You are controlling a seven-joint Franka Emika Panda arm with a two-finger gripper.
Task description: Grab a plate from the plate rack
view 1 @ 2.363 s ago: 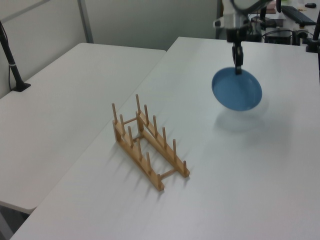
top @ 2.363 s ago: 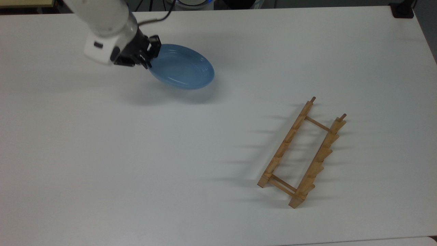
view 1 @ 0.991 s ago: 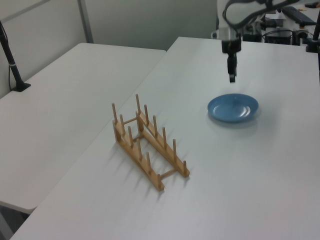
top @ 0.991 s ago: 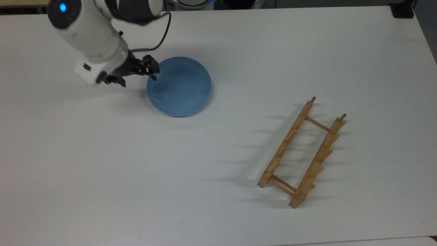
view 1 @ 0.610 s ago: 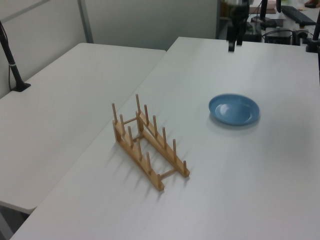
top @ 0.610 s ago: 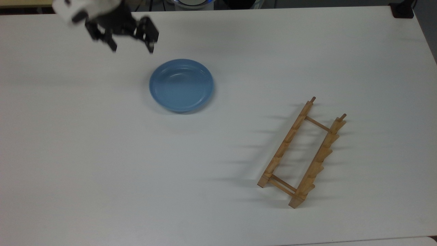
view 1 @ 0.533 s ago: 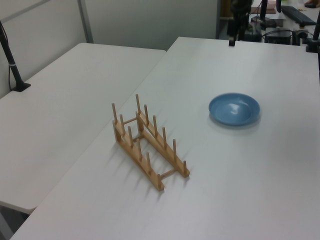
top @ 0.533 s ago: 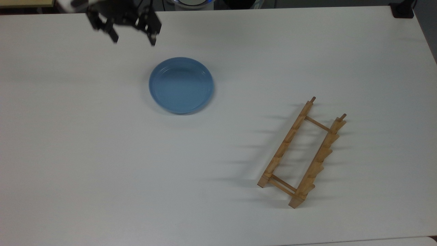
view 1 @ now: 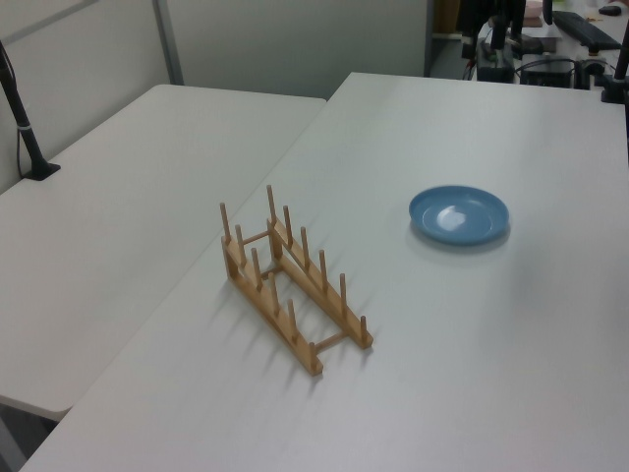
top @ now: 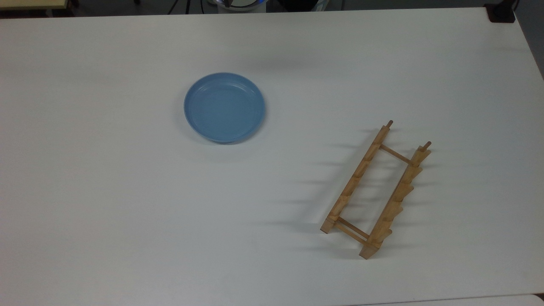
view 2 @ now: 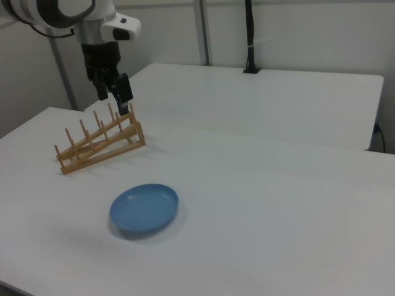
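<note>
Plate [top: 224,107] flat on the white bench [top: 127,221], well apart from the plate rack [top: 376,190].
Rack stands with no plate in its pegs, toward the top view's right and near edge; plate lies toward the top view's left and far side; in the right view the gripper [view 2: 115,91] hangs raised above the bench, fingers [view 2: 124,92] spread apart and holding nothing.
</note>
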